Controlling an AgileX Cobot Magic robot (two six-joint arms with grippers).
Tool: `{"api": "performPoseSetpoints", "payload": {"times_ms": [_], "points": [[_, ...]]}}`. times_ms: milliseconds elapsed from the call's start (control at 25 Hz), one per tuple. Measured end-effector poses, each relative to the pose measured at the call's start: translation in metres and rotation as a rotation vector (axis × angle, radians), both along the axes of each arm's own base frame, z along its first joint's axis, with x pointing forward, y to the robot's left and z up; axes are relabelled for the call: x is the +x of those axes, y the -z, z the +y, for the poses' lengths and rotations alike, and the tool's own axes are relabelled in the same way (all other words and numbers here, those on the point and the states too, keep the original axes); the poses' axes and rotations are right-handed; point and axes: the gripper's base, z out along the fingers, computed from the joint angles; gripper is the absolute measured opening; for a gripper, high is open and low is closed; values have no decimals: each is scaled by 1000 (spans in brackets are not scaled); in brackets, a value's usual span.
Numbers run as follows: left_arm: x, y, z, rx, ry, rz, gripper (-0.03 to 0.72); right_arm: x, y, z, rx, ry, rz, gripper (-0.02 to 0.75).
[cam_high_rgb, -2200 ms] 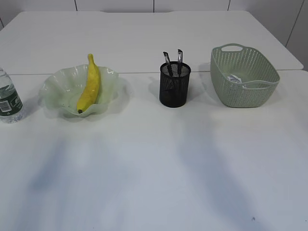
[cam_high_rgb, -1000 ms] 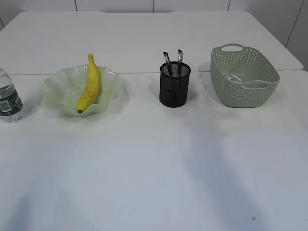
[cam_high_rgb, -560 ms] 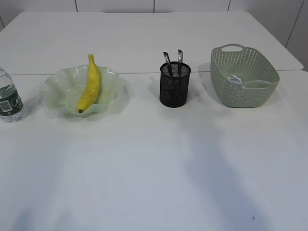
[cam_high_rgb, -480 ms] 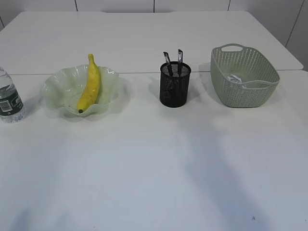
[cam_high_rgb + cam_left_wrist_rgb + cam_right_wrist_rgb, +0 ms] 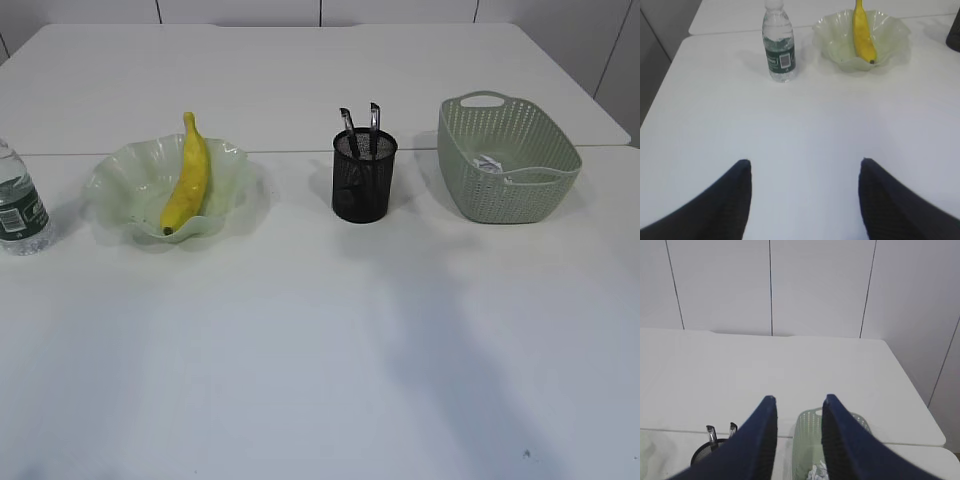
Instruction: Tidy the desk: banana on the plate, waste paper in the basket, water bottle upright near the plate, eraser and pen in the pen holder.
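I count one banana (image 5: 187,178), lying lengthwise in the one pale green ruffled plate (image 5: 120,190), with its stem pointing away toward the far edge of the white table (image 5: 320,330). There is one water bottle (image 5: 17,205), standing upright just beside the plate; in the exterior view the frame's left edge cuts it off, though my left wrist view shows its label and base, with only its top cut off. One black mesh pen holder (image 5: 364,176) stands between the plate and the one green basket (image 5: 508,158). Two pen tops (image 5: 358,120) stick out of the holder; the eraser I cannot make out through the mesh. In the basket I see one crumpled bit of white waste paper (image 5: 490,163), mostly hidden by the basket wall. My left gripper (image 5: 805,165) hangs over bare table well short of the bottle, its jaws spread wide with nothing between them. My right gripper (image 5: 797,399) is raised high above the basket and holder, its jaws set at a narrow gap, also empty. Neither of my grippers shows in the exterior view, and only the dark fingertips of each show in the wrist views.
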Motion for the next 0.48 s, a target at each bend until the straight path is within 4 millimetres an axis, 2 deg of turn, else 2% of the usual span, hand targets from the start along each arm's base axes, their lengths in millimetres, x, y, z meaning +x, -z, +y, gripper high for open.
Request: {"api": "performPoseSetpoints", "payload": {"times_ms": [240, 360, 480], "points": [[0, 1, 1, 11, -8, 11, 467, -8, 4, -1, -55, -27, -32, 232], [1, 7, 1, 10, -10, 42, 466, -15, 2, 4, -49, -100, -69, 232], [1, 7, 2, 11, -13, 47, 466, -22, 8, 8, -51, -177, -64, 232]]}}
